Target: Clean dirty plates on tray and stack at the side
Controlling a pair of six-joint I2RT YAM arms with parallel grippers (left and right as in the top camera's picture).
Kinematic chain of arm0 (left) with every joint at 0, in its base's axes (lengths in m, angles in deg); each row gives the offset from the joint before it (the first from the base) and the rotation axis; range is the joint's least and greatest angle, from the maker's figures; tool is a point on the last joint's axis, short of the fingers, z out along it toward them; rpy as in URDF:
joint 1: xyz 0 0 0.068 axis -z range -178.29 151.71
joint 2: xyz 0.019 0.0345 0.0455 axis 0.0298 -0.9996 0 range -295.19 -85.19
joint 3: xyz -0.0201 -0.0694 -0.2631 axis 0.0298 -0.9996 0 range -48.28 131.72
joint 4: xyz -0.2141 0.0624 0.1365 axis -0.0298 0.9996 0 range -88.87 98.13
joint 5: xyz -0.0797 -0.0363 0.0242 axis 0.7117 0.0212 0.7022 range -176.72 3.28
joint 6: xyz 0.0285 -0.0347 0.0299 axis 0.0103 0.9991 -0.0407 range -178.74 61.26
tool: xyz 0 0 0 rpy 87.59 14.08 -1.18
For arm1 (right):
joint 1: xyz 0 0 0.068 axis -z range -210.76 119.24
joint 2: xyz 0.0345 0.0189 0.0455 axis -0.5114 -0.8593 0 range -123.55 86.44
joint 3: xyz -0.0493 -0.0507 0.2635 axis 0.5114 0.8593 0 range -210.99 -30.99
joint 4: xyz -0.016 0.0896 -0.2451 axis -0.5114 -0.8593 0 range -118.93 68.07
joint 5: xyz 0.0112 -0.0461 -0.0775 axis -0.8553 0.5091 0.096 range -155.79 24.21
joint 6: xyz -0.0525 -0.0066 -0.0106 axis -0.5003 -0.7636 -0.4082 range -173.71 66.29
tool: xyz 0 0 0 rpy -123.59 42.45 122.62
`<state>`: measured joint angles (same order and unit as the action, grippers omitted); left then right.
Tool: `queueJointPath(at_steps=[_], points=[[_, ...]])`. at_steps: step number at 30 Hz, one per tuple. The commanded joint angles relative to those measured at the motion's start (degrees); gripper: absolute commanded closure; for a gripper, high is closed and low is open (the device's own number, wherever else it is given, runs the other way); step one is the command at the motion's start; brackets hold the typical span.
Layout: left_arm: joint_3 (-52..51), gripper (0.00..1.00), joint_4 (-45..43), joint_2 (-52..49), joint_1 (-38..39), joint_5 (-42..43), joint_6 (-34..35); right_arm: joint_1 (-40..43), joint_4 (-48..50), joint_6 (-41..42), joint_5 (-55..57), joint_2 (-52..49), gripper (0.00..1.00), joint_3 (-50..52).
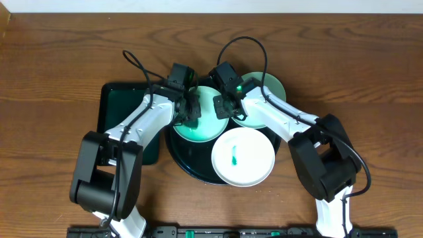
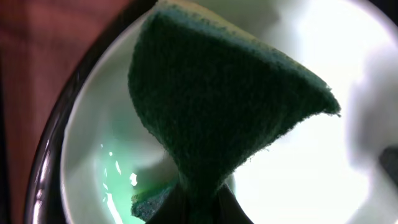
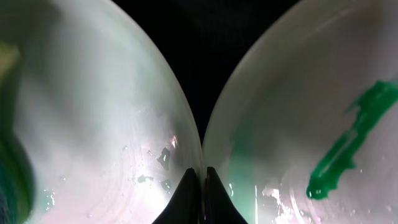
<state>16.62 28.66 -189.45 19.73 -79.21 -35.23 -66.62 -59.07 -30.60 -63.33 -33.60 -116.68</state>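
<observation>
The black tray [image 1: 188, 162] holds a white plate [image 1: 210, 125] with a teal wet sheen at its left. My left gripper [image 1: 190, 111] is shut on a dark green sponge [image 2: 217, 106] pressed onto this plate [image 2: 87, 143]. My right gripper [image 1: 225, 106] is shut on the same plate's rim [image 3: 202, 180]. In the right wrist view, this wet plate [image 3: 93, 124] lies on the left. A second plate [image 3: 298, 93] with a green smear lies on the right. The smeared plate [image 1: 242, 157] sits at the tray's back right. A third plate [image 1: 272, 87] lies at the front right.
A dark-green rectangular tray [image 1: 112, 109] lies left of the black tray, partly under my left arm. Brown wood tabletop [image 1: 370, 79] surrounds everything. Both arms cross over the black tray's back half.
</observation>
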Motion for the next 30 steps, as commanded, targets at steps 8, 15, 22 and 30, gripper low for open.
queueJointPath(at_steps=[8,15,22,30], points=[[3.52,0.93,-3.91,1.25,-0.63,-6.73,-1.01,-0.57,-0.28,0.39,0.11,0.63,0.99,0.81],[9.46,0.93,8.85,9.53,-5.33,-6.73,-0.96,-0.57,-0.35,-0.11,-0.20,0.63,0.99,0.81],[10.34,0.93,21.14,21.75,-13.73,-6.71,-1.75,-0.57,-1.79,-1.31,-11.30,0.68,0.99,0.59],[10.34,0.93,23.23,24.92,-16.50,-6.73,-4.85,-0.52,-6.73,-1.36,-13.00,0.70,0.99,-4.00]])
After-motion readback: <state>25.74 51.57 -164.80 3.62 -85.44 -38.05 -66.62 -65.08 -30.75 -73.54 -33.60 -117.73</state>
